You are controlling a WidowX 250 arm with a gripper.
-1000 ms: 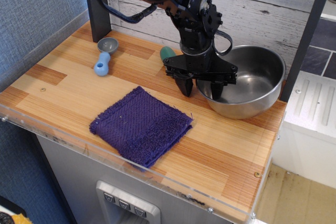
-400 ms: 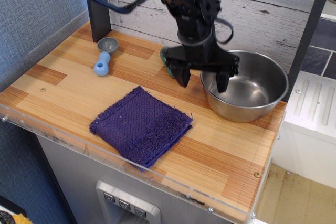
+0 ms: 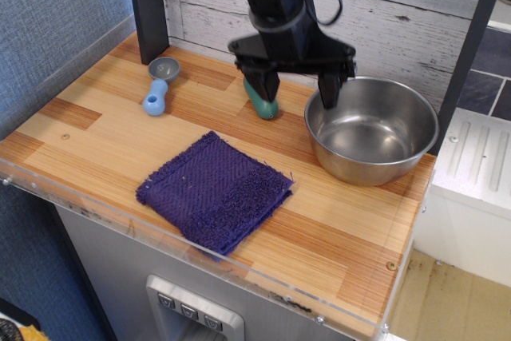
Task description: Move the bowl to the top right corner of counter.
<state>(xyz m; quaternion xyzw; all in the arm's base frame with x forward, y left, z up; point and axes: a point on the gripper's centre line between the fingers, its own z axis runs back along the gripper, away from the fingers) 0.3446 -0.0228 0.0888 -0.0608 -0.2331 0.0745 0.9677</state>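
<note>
The shiny steel bowl [image 3: 372, 131] stands upright at the right end of the striped wood counter [image 3: 104, 129], close to the back wall and the right edge. My gripper [image 3: 295, 85] hangs above the counter just left of the bowl's rim. It is open and empty, with one finger [image 3: 330, 89] over the bowl's left rim and the other [image 3: 263, 84] in front of a teal object. It touches nothing.
A purple cloth [image 3: 214, 190] lies at front centre. A blue-handled grey scoop [image 3: 159, 84] lies at back left. A teal object [image 3: 262, 101] lies just left of the bowl. A dark post [image 3: 147, 5] stands at back left. A white ribbed surface [image 3: 479, 161] lies right of the counter.
My gripper has let go of the bowl's rim, risen and moved back-left. The bowl stays where it was set down, slightly further right than a second ago.
</note>
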